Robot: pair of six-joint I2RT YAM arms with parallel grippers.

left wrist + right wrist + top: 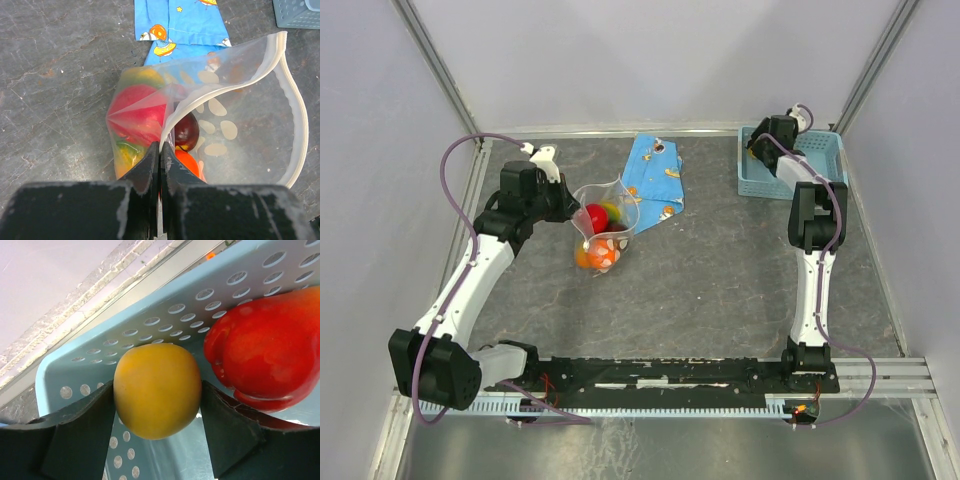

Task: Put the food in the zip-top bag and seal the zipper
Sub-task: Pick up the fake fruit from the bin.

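The clear polka-dot zip-top bag (602, 225) stands open on the table with red, orange, yellow and dark purple toy fruits (136, 111) inside. My left gripper (161, 155) is shut on the bag's mouth edge, pinching the whitish zipper strip (295, 125), which curves round the open mouth. My right gripper (157, 405) is inside the light-blue mesh basket (790, 165) at the far right, its jaws closing on a yellow-orange round fruit (156, 389). A red pepper-shaped fruit (265, 345) lies beside it in the basket.
A flat blue wrapper with orange prints (655, 180) lies just behind the bag. Metal frame posts and white walls enclose the dark table. The basket's perforated wall (165, 325) stands close behind the yellow-orange fruit.
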